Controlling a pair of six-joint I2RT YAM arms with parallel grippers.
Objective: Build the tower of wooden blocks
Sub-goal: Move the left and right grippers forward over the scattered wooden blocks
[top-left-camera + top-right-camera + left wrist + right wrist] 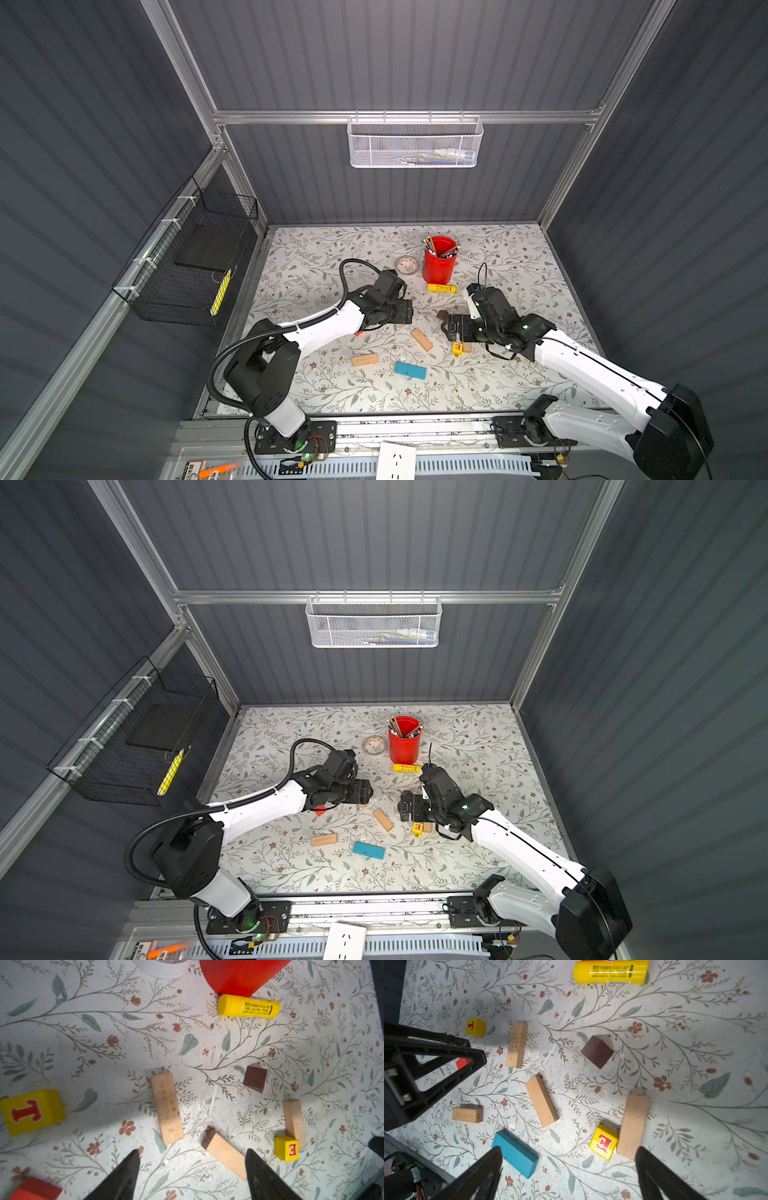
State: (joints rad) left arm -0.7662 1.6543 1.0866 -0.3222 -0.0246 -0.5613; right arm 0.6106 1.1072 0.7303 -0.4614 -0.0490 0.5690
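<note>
We find no tower yet: every block lies loose and flat on the floral worktop (299, 249), none resting on another. At the heart of the scatter are the printed tan bar (517, 1045) and the plain tan bar (542, 1101), both slanted and apart. A third tan bar (633, 1126) has the yellow E cube (604, 1141) pressed against its side. A fourth tan bar (467, 1114) sits near the teal bar (516, 1153), toward the robot's edge. The dark brown roof piece (597, 1051) rests alone further back. The yellow T cube (475, 1027) and the red cube (35, 1188) lie on the left arm's side.

The left claw (192, 1150) hangs over the two middle bars, its jaws apart and empty. The plain bar's end lies close to one fingertip, so we judge it is lining up on a bar for the base, though we cannot tell which. The right claw (569, 1148) hovers opposite, jaws spread wide on nothing, above the E cube and its neighbour. We take it as waiting its turn, or ready to steady a stack.

Further out, the yellow tube (441, 288) lies on its side before the red cup (439, 259) of pencils, with a small dish (407, 265) next to it. These are no part of the build and sit behind the blocks.
</note>
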